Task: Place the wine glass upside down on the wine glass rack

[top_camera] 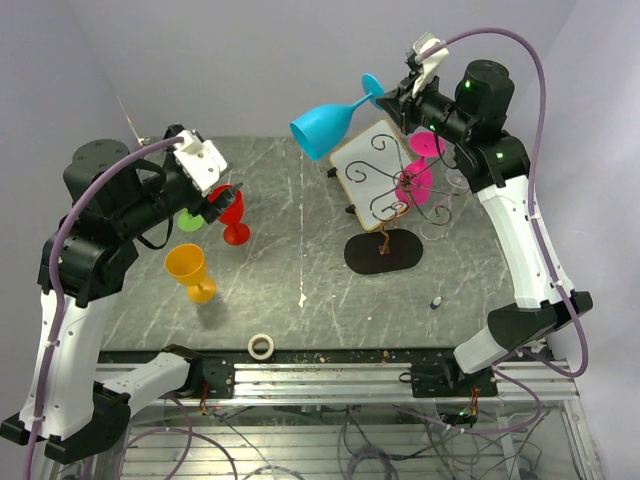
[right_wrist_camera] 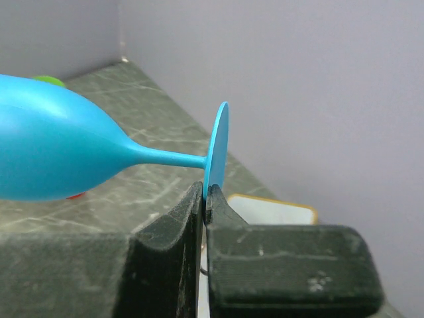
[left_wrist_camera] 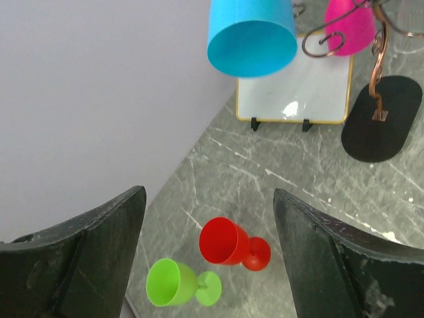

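Note:
My right gripper is shut on the foot rim of a blue wine glass. It holds the glass high in the air, lying nearly sideways, bowl mouth toward the left. The glass hangs above and left of the wine glass rack, a dark wire stand on a black oval base. A pink glass hangs upside down on the rack. My left gripper is open and empty, above a red glass and a green glass.
The red glass, the green glass and an orange glass stand at the table's left. A white board with a wooden rim leans behind the rack. A tape ring lies at the near edge, and a small object right of centre.

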Tool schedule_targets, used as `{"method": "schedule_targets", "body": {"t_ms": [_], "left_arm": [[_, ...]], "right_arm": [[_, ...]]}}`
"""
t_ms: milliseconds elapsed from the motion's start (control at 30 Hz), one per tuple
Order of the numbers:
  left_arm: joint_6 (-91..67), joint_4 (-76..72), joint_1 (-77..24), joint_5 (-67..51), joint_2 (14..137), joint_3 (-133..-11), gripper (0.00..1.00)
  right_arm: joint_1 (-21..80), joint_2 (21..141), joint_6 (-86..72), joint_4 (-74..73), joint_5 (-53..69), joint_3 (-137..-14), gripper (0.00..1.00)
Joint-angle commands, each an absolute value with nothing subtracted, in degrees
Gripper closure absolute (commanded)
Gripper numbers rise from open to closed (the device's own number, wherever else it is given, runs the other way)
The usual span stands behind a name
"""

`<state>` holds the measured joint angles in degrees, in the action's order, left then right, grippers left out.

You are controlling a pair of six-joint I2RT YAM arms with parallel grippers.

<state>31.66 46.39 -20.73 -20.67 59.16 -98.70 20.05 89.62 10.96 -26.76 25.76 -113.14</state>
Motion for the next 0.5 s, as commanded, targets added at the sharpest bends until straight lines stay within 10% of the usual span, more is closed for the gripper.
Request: {"method": "schedule_targets", "body": {"t_ms": [0, 467], "left_arm": [[34.67, 48.89, -19.64, -18.74, 57.91, -96.58, 0.11], [32.96, 48.47, -17.58, -19.81, 56.61, -91.93, 0.09]], "right_arm": [[20.71, 88.84, 20.67, -30.17, 15.62, -114.6, 1.0], [29.69, 89.15, 34.89, -27.64, -3.67, -108.67, 1.0]]}}
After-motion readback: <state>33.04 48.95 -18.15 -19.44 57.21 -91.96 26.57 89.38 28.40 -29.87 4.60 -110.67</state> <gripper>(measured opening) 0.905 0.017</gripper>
